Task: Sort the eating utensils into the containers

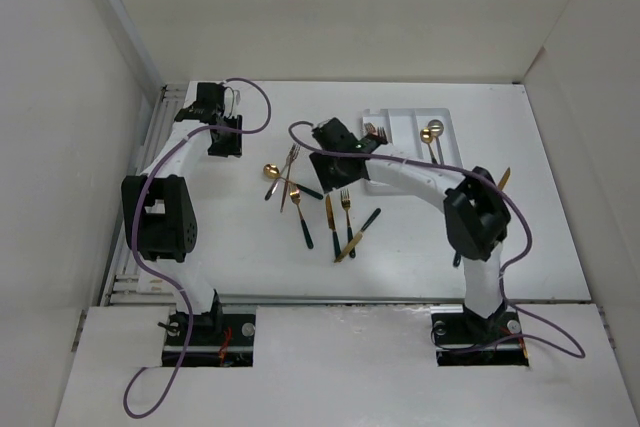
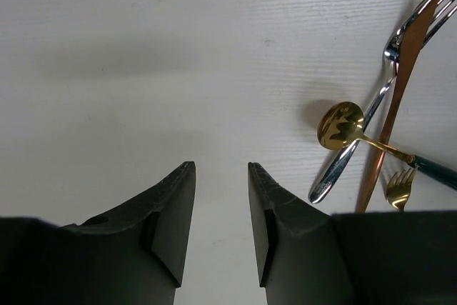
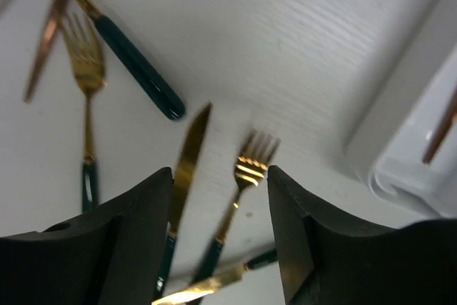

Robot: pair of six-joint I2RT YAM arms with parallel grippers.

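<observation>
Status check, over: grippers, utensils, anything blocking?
Left gripper open, empty, off to the side. Right gripper open, empty, over gold knife and fork on table. Tray holds spoon; path looks clear.

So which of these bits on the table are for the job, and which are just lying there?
For the job: loose forks, knives and spoons; white tray; gold spoon already in it.
Just there: purple cables; table.
</observation>
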